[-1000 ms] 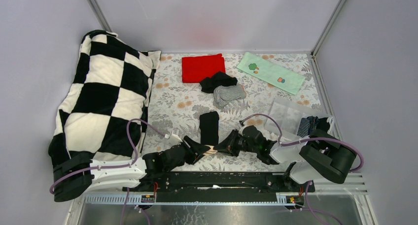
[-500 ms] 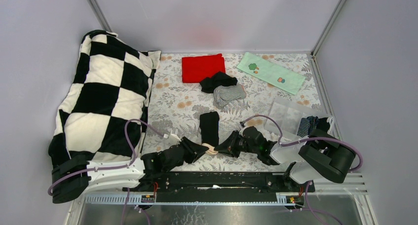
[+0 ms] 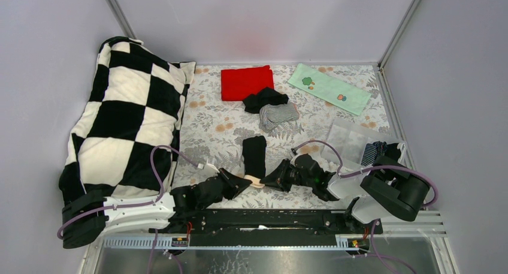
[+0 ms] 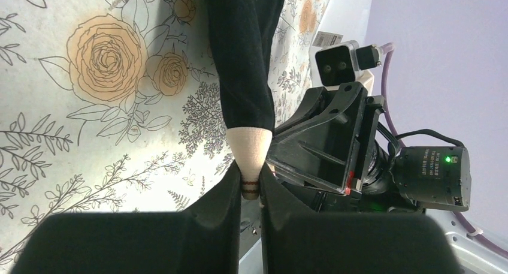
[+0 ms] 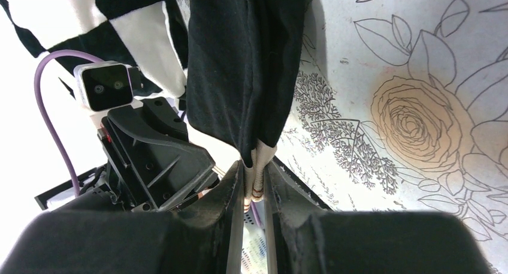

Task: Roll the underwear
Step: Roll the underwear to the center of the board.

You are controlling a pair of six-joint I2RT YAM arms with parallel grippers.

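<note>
Limp, light black brief (image 3: 254,155) on counter (image 3: 209,130); left pincer (image 4: 251,187) and right pincer (image 5: 254,184) each clamped on pale waistband (image 4: 250,148), likely the firmest hold.

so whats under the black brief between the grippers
Only the floral sheet shows around the black brief; the patch beneath is covered. Left gripper and right gripper pinch its beige near end.

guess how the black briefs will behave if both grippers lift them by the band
Probably floppy: the black briefs lie flat and creased, so they would likely hang limp from the band. Likely light, since the left gripper and right gripper pinch only its thin edge.
</note>
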